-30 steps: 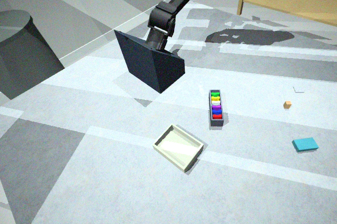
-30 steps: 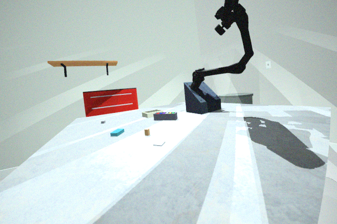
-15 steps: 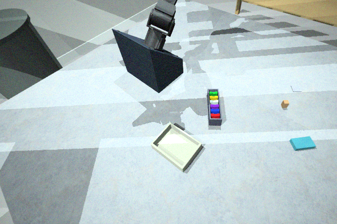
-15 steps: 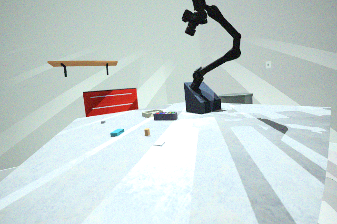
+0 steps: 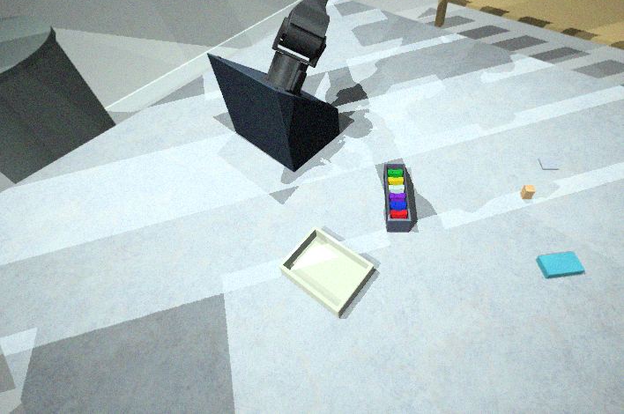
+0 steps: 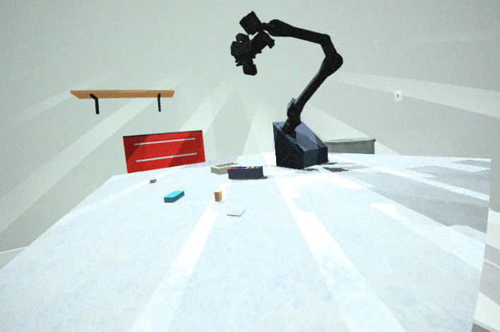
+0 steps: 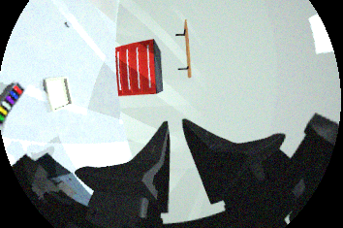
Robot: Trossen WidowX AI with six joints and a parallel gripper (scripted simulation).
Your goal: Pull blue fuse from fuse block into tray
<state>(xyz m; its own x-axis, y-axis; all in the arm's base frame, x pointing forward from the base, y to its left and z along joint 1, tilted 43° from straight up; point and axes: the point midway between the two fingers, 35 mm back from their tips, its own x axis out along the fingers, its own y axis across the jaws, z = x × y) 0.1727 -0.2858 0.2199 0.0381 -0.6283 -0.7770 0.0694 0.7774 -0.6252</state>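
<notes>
The dark fuse block point(image 5: 398, 226) point(image 6: 245, 173) point(image 7: 12, 89) lies on the table and holds a row of coloured fuses. The blue fuse point(image 5: 397, 205) sits in it, second from the near end, between the purple and the red one. The pale empty tray point(image 5: 308, 292) point(image 6: 224, 167) point(image 7: 47, 93) lies near the block, to its front left in the top view. My gripper point(image 6: 249, 70) point(image 7: 174, 123) hangs high in the air, far above the block and tray, and points out sideways toward the wall. Its fingers stand close together with nothing between them.
The arm's dark base point(image 5: 272, 107) point(image 6: 299, 150) stands behind the block. A cyan block point(image 5: 560, 264) point(image 6: 174, 196), an orange cube point(image 5: 527, 191) point(image 6: 218, 195) and a small grey plate point(image 5: 548, 163) point(image 6: 235, 212) lie apart on the table. A red cabinet point(image 6: 163, 150) point(image 7: 137, 68) stands beyond the table.
</notes>
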